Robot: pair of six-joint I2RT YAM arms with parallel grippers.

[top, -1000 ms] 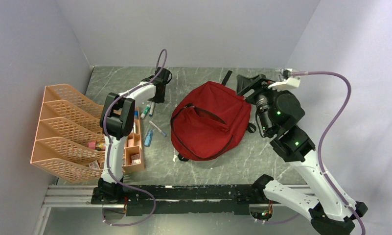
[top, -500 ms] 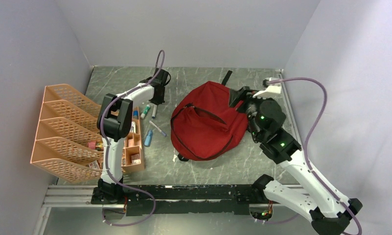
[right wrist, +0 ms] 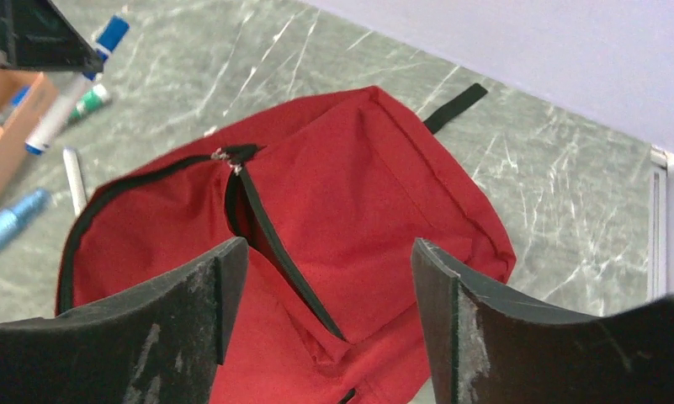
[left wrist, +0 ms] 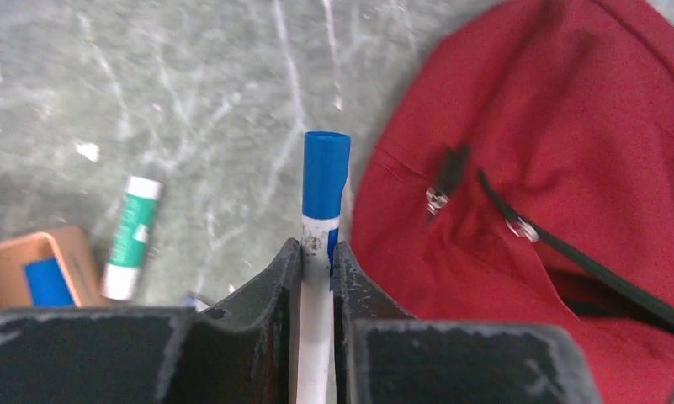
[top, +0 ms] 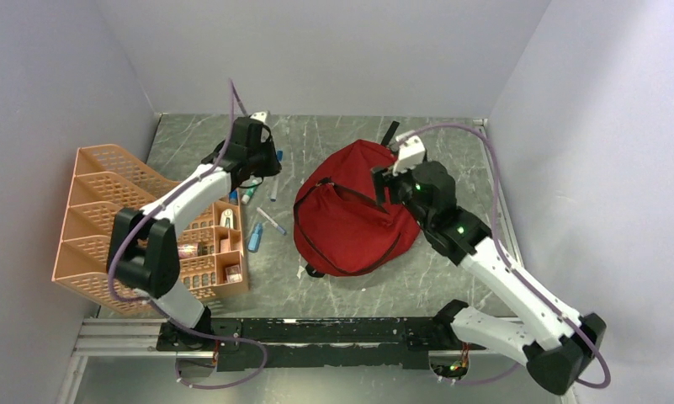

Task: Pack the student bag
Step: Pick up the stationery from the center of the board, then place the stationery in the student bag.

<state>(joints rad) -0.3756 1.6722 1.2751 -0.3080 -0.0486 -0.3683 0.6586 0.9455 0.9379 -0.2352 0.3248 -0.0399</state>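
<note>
The red student bag (top: 350,223) lies flat in the middle of the table, its black main zipper partly open. It also shows in the left wrist view (left wrist: 569,168) and the right wrist view (right wrist: 358,185). My left gripper (top: 266,166) is shut on a white marker with a blue cap (left wrist: 325,194) and holds it above the table just left of the bag; the marker also shows in the right wrist view (right wrist: 72,93). My right gripper (right wrist: 329,252) is open and empty, hovering over the bag's upper right part (top: 384,181).
An orange mesh organiser (top: 114,210) with small boxes stands at the left. A green glue stick, a white pen (top: 271,221) and a blue tube (top: 255,237) lie on the table between organiser and bag. A black strap (right wrist: 455,108) sticks out behind the bag.
My left gripper has lifted the blue-capped marker off the table and turned toward the bag. My right arm has swung left from the table's right edge to over the bag.
</note>
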